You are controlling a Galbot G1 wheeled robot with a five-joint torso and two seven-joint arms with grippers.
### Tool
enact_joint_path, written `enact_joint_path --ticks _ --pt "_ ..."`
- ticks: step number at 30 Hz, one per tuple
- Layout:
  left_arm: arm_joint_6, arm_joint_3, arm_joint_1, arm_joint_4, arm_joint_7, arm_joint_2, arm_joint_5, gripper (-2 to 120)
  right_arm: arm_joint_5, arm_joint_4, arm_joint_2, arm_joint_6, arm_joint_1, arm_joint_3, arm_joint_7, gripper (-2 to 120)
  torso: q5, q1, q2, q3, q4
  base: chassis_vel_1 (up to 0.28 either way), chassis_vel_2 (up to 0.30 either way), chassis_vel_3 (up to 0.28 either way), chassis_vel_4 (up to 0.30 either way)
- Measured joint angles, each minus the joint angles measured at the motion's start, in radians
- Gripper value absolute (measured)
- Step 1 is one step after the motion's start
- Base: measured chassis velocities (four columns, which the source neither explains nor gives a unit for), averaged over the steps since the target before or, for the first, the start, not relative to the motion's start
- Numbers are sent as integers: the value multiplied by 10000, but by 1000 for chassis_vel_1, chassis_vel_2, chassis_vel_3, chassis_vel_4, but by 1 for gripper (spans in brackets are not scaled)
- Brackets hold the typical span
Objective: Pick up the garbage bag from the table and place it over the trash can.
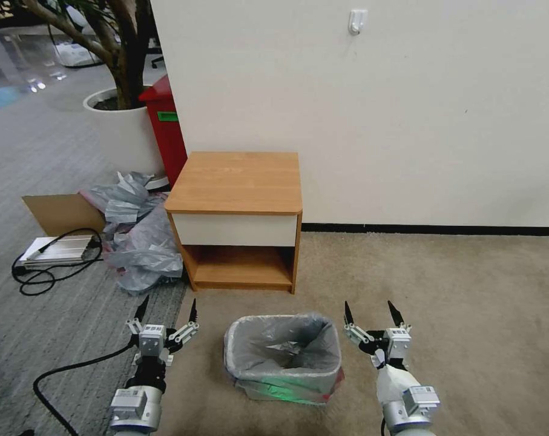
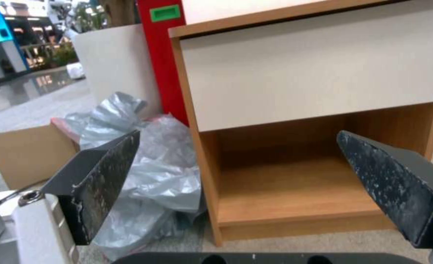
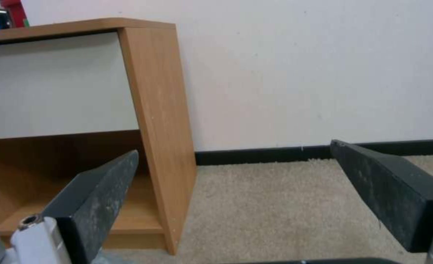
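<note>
Head view is showing the garbage bag [image 1: 283,348] already lining the trash can [image 1: 286,378]: its thin grey film is draping over the rolled rim on all sides and sagging into the bin, with a strip of pink-red band showing at the bin's lower right corner. The trash can is sitting on the beige carpet just in front of the worktop [image 1: 238,181], whose wooden top is lying bare, with the white drawer front and low shelf below it.

Both arms are hanging low on either side of the bin. The left pincer [image 1: 168,309] is hovering to the left of the trash can, well apart from it, its two dark fingers spread wide and gripping nothing. The right pincer [image 1: 372,313] is hovering to the right of the bin, likewise released and carrying nothing.

Left wrist view is looking between spread fingers [image 2: 104,176] at the drawer front and shelf [image 2: 285,194], with a heap of grey plastic bags [image 2: 153,161] lying on the floor beside the worktop, near a tall red bin [image 2: 160,55] and a white planter [image 2: 113,62]. Right wrist view is facing the worktop's side panel [image 3: 162,121], carpet and wall between parted fingers [image 3: 99,198].
</note>
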Motion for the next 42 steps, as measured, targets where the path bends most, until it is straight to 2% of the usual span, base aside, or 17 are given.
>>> enact_joint_path --ticks 42 --pt "84 26 -8 -17 -28 0 -47 100 19 52 -29 -69 18 -29 -23 100 1 0 0 0 0 0 0 0 0"
